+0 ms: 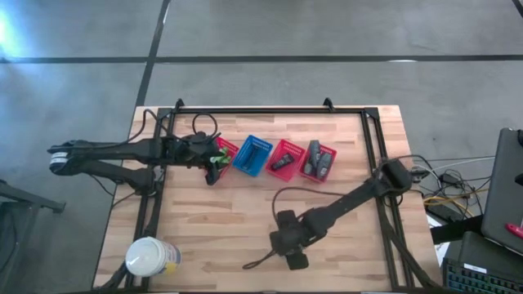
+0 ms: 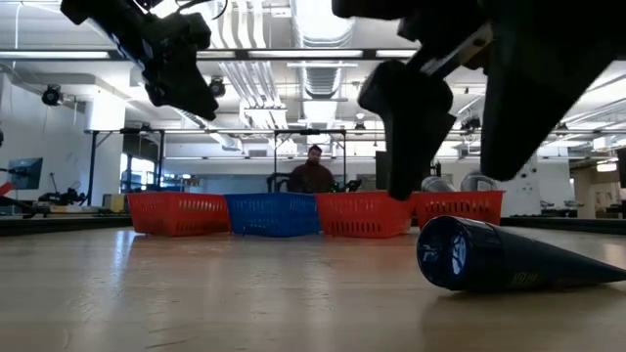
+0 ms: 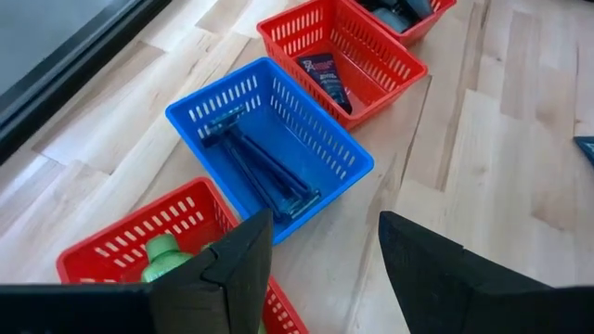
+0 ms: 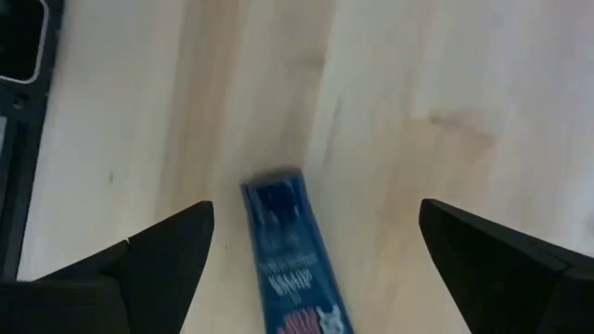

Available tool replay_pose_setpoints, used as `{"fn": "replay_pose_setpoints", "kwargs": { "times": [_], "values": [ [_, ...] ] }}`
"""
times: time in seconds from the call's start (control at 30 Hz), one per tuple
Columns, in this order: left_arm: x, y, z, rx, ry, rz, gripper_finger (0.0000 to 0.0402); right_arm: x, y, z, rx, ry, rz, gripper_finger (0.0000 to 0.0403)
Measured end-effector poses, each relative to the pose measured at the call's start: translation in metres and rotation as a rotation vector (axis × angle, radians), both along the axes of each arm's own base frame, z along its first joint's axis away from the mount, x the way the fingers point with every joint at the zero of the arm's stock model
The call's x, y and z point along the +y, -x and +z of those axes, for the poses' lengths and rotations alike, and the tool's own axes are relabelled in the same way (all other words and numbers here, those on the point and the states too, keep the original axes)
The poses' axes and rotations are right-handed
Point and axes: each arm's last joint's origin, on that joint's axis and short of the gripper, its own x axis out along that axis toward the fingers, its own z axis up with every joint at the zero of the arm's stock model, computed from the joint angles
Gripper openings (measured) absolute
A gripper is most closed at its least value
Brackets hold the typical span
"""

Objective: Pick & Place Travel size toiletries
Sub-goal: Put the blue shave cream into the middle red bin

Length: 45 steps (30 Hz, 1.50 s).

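Right gripper point(image 4: 311, 250) hangs low over near table point(image 1: 212, 229), fingers wide, straddling dark blue tube point(image 4: 288, 260) with unreadable white print; left gripper point(image 3: 320, 264) part open, empty, above far-left red basket point(image 3: 139, 243) holding green bottles point(image 3: 167, 260).

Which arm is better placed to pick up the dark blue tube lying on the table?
The right. Its hand is open directly over the dark blue tube. The left hand is far away, above the red basket with green bottles.
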Motion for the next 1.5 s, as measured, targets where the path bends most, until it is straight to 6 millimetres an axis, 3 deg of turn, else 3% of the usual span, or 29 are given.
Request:
{"fn": "replay_pose_setpoints", "kwargs": {
  "times": [0.3,0.43,0.57,0.77,1.0,1.17,1.3,1.4,1.5],
  "values": [
    [0.000,0.001,-0.007,0.017,0.011,0.007,0.0202,0.022,-0.003,-0.020,0.113,0.131,0.060,0.0375],
    [0.000,0.002,-0.009,0.024,0.011,0.007,0.0202,0.025,-0.006,-0.034,0.128,0.136,0.052,0.0374],
    [0.000,0.002,-0.009,0.024,0.014,0.005,0.0202,0.022,-0.008,-0.034,0.155,0.125,-0.010,0.0364],
    [0.000,0.001,-0.007,0.017,0.013,0.005,0.0202,0.020,-0.006,-0.034,0.178,0.135,-0.017,0.0294],
    [0.000,0.001,-0.006,0.008,0.012,0.005,0.0202,0.018,-0.006,-0.034,0.200,0.116,-0.058,0.0168],
    [0.000,0.000,-0.005,0.005,0.012,0.005,0.0202,0.004,-0.007,-0.021,0.238,0.049,-0.280,0.0084],
    [0.000,0.000,-0.003,-0.001,-0.005,-0.009,0.0202,-0.016,-0.009,0.011,0.149,0.042,-0.496,0.0044],
    [0.000,-0.001,-0.001,-0.014,-0.021,-0.020,0.0202,-0.047,-0.008,0.038,0.053,0.053,-0.780,0.0036],
    [0.000,-0.002,0.000,-0.027,-0.032,-0.027,0.0202,-0.091,0.000,0.062,-0.003,0.039,-1.126,0.0044]
  ]
}}
